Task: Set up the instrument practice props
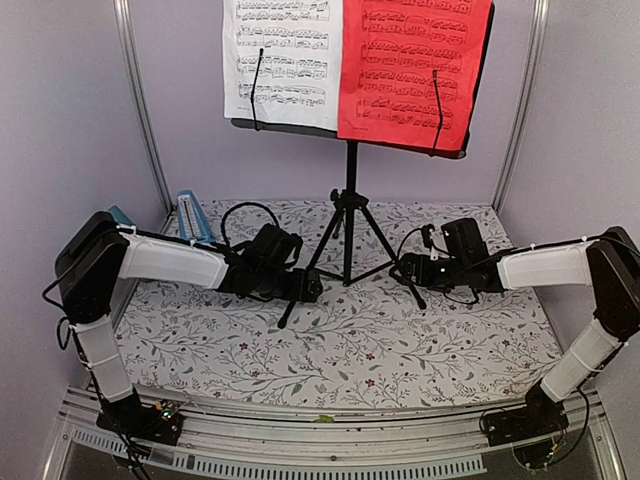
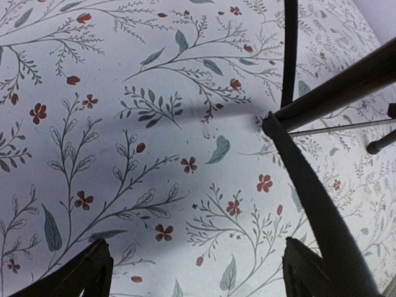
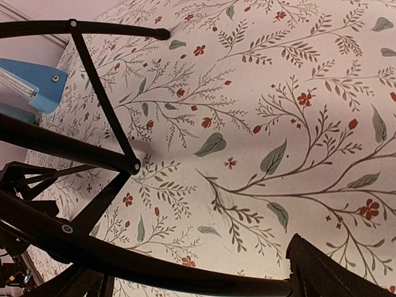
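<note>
Reaching inward from both sides, forearms low over the floral tablecloth. With the left gripper spread wide and empty beside the front-left leg of the black tripod music stand; with the right gripper likewise released near the right leg. Upright mid-table, carrying the white sheet of music and red sheet of music side by side. Behind the left forearm: the small blue pyramid metronome.

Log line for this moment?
stand: upright | white sheet, red sheet: on desk | metronome: back left | left gripper: open, by stand leg | right gripper: open, by stand leg
</note>
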